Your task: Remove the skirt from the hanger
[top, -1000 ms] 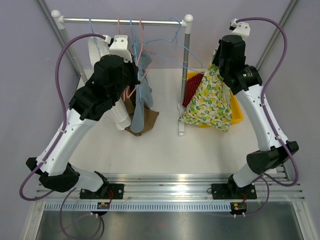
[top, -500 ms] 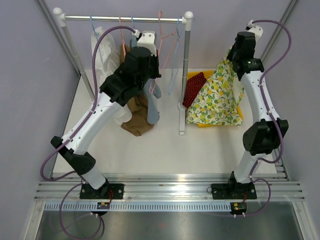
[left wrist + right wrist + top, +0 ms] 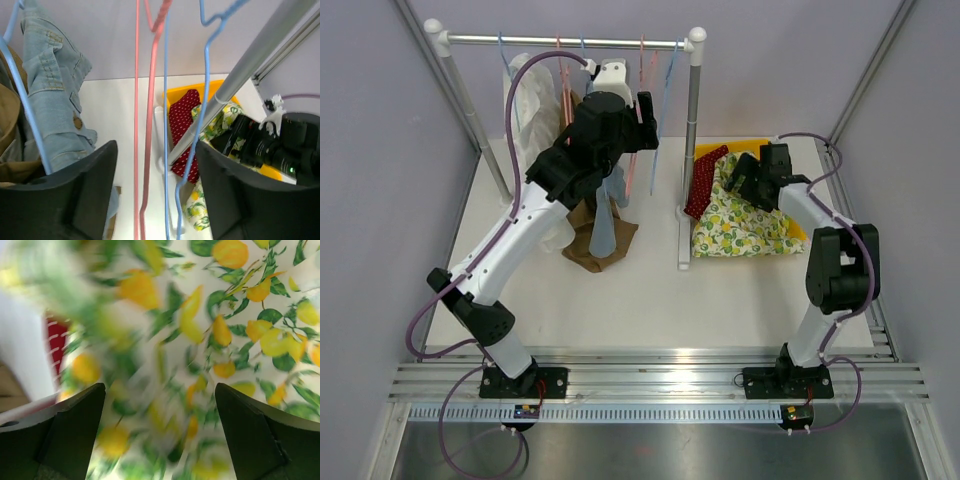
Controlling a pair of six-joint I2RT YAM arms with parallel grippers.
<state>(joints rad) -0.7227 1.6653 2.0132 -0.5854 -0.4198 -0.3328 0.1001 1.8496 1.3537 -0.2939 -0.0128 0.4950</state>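
The lemon-print skirt (image 3: 745, 215) lies crumpled over the yellow bin (image 3: 796, 236) at the right, off any hanger. It fills the right wrist view (image 3: 240, 315), blurred. My right gripper (image 3: 733, 178) hovers just over it, open wide (image 3: 160, 440), with nothing between the fingers. My left gripper (image 3: 642, 125) is up at the rack, open (image 3: 155, 200). A bare pink hanger (image 3: 150, 100) and a bare blue hanger (image 3: 200, 110) hang from the rod between its fingers, unclamped. The pink hanger (image 3: 642, 60) sits near the rod's right end.
The rod (image 3: 560, 41) also carries a white garment (image 3: 525, 100), a denim garment (image 3: 605, 215) and a brown garment (image 3: 590, 250). The rack's right post (image 3: 688, 150) stands between the arms. A red dotted cloth (image 3: 705, 180) lies in the bin beside the skirt.
My right gripper came down from high with the skirt and opened, leaving it on the bin. My left gripper opened off the pink hanger, which now hangs on the rod.
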